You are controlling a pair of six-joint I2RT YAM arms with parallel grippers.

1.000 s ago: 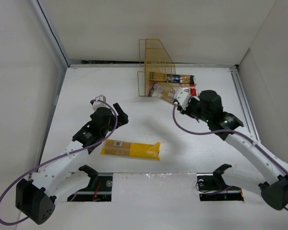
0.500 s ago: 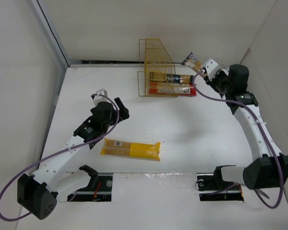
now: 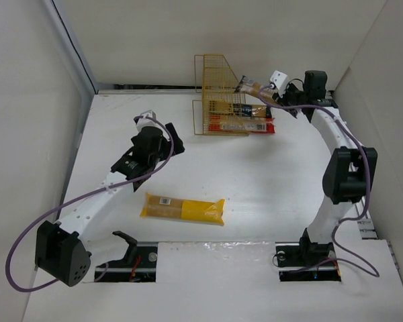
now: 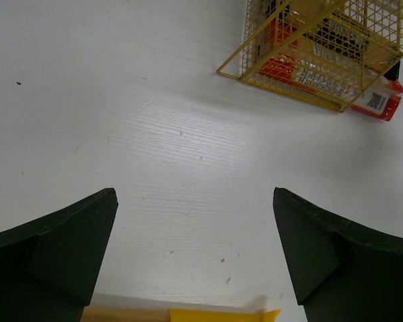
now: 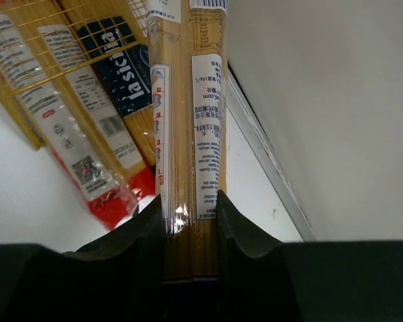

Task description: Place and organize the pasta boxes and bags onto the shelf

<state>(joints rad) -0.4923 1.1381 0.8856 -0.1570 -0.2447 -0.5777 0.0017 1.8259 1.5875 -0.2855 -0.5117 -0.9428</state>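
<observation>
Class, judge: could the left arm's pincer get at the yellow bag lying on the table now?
Probably yes: the left pincer is open and empty, the yellow bag lies uncovered nearby, nothing between them.

The shelf (image 3: 218, 94) stood at twelve o'clock on the surface (image 3: 269, 181). A rear pack (image 3: 255, 111) and a front pack (image 3: 258, 126) lay in its lower tier. A third pack (image 3: 252, 88) was above them at one o'clock, and a fourth bag (image 3: 183, 209) lay at seven.

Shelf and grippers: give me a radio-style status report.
Left gripper open, empty. Right gripper shut on clear bag, at shelf right end. Yellow bag on table, unplaced. Two packs in shelf.
</observation>
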